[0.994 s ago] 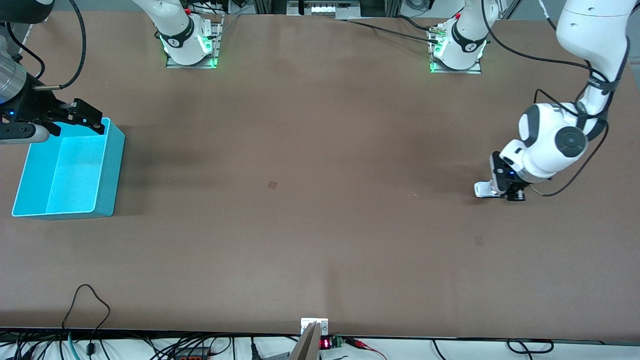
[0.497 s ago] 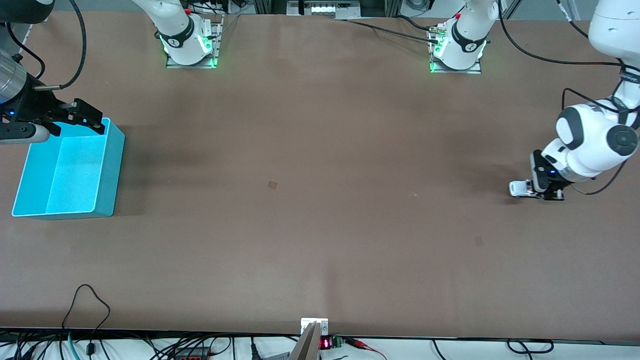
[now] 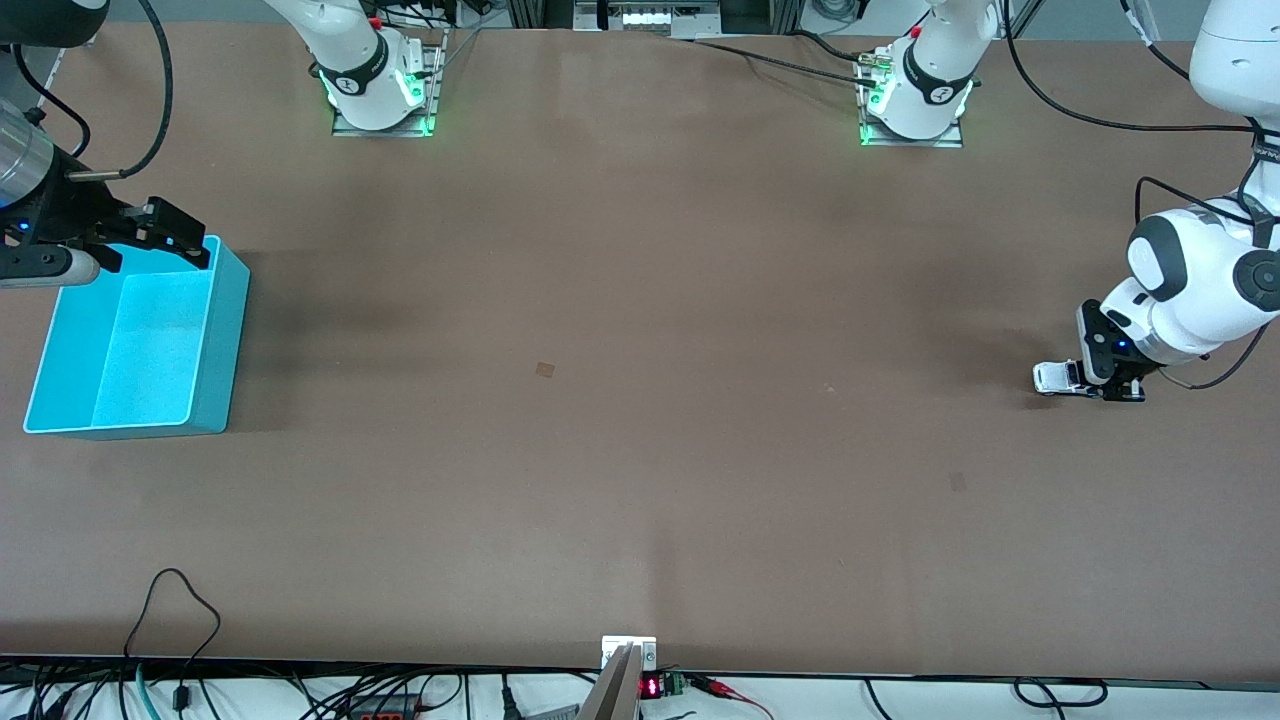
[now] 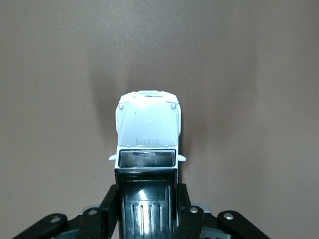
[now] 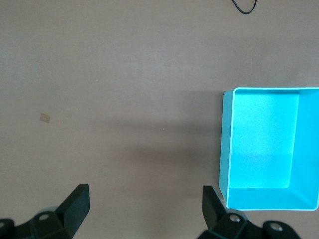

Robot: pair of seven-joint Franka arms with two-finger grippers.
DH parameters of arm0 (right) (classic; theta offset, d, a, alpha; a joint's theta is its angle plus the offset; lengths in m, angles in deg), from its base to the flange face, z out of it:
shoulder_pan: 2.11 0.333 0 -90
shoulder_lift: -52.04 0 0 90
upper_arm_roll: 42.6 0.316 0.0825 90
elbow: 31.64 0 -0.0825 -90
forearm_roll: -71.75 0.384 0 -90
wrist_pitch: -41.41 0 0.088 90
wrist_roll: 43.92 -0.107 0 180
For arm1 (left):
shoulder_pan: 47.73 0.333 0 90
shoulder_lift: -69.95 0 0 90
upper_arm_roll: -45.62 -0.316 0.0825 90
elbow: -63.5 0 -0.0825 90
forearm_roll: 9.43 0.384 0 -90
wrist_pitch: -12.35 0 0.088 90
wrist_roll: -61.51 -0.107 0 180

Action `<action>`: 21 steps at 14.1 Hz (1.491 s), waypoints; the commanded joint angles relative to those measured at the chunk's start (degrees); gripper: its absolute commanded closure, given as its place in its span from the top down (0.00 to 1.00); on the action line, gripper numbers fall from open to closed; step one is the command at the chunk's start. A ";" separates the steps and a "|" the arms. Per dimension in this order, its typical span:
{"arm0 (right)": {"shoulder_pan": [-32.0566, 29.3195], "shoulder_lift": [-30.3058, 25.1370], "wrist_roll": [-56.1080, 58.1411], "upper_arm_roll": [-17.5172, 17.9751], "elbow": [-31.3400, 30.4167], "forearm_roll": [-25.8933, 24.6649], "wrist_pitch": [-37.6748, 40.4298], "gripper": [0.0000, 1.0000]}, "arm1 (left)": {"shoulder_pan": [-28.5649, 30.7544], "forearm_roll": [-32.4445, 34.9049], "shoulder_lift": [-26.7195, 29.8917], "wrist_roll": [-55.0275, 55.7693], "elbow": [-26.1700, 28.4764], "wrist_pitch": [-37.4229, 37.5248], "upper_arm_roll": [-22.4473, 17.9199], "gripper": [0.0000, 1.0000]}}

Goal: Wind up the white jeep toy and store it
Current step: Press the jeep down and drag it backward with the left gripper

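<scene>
The white jeep toy point(image 3: 1052, 377) sits low on the brown table near the left arm's end, its white hood pointing toward the right arm's end. My left gripper point(image 3: 1084, 384) is shut on its black ribbed rear. In the left wrist view the white jeep toy point(image 4: 147, 129) pokes out ahead of my left gripper point(image 4: 147, 206), with black fingers point(image 4: 110, 203) pressed against both sides of the rear. My right gripper point(image 3: 166, 234) hangs open and holding nothing over the rim of the turquoise bin point(image 3: 225, 330). In the right wrist view, my right gripper point(image 5: 144, 204) looks down beside the bin point(image 5: 225, 149).
The turquoise bin is empty and stands at the right arm's end of the table. A small tan mark point(image 3: 545, 369) lies mid-table. Both arm bases point(image 3: 380, 85) stand along the table edge farthest from the front camera. Cables point(image 3: 180, 620) trail at the nearest edge.
My left gripper has carried the jeep along the table toward the left arm's end, slowing over the last half second. The right arm has stayed put.
</scene>
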 commanded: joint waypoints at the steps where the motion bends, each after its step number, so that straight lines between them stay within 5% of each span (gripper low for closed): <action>1: 0.02 0.07 0.28 0.00 0.93 0.77 0.99 1.00 | 0.70 0.66 -6.29 -1.20 -0.78 -0.50 0.11 0.28; 9: 0.02 0.15 0.28 0.00 0.93 0.77 0.99 1.00 | 1.94 0.66 -6.29 -0.59 -0.78 -0.50 0.11 0.31; 11: 0.02 0.15 0.28 0.00 0.93 0.77 0.90 1.00 | 2.02 0.57 -5.51 -0.85 -0.87 -0.15 0.46 1.00; 21: 0.02 0.15 0.37 0.09 0.93 0.77 0.90 1.00 | 1.23 -0.04 1.00 9.22 -16.31 28.56 5.47 1.00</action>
